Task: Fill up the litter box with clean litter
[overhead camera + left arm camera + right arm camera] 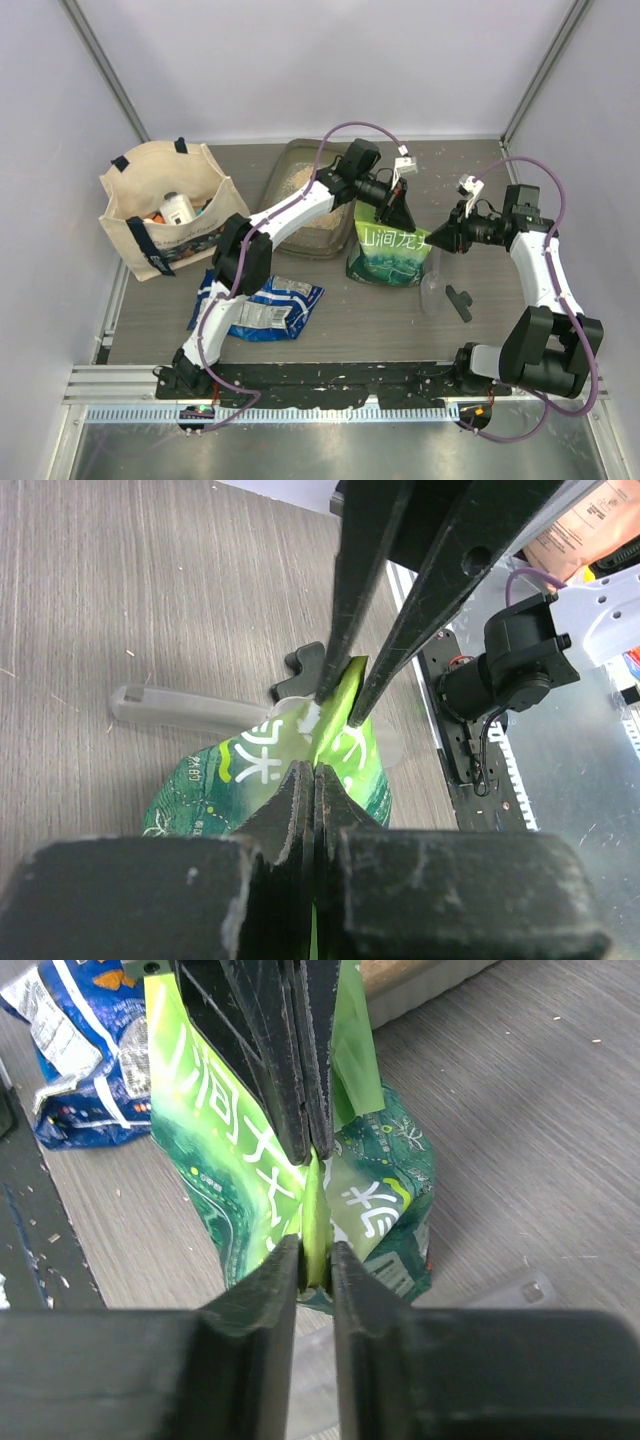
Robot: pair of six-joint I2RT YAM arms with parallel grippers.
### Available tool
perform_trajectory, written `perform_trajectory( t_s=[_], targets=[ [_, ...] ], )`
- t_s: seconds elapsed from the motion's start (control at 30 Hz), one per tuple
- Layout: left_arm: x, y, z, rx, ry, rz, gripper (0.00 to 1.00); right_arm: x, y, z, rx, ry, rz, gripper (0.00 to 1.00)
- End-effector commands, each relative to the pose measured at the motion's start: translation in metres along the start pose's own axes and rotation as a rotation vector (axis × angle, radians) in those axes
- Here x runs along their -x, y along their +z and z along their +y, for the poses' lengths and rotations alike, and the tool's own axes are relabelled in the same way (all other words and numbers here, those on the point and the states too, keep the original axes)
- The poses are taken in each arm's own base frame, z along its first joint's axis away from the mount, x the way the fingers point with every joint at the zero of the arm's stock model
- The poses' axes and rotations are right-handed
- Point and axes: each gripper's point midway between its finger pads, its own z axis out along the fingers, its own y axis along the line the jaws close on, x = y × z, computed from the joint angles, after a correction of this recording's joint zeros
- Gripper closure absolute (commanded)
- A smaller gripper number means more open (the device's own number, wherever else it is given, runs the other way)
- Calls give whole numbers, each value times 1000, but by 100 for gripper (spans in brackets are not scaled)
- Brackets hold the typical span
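Pinching the green bag [388, 255] top tight with left gripper [314, 770], straddling it with right gripper [316, 1255], can't tell if actually gripping

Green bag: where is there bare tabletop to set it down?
Bare table on the near side of the green bag, between the blue packet and the clear scoop; also the back right corner, right of the litter box. Crowded to the left: tote bag, litter box, packet.

White arms [290, 215], black joints [240, 255], purple cables [345, 128].
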Motion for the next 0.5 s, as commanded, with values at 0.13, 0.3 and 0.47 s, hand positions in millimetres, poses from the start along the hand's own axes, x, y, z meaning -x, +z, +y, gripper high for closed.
perform_trajectory(
  t_s=[0.13, 0.3, 0.47],
  targets=[
    [25, -16, -12, -13, 33, -48, 71, 8, 3, -2, 15, -27, -29, 94],
    [21, -2, -15, -46, 84, -28, 61, 14, 3, -2, 20, -37, -35, 94],
    [20, 11, -10, -67, 93, -24, 60, 16, 5, -1, 33, -36, -31, 94]
  ],
)
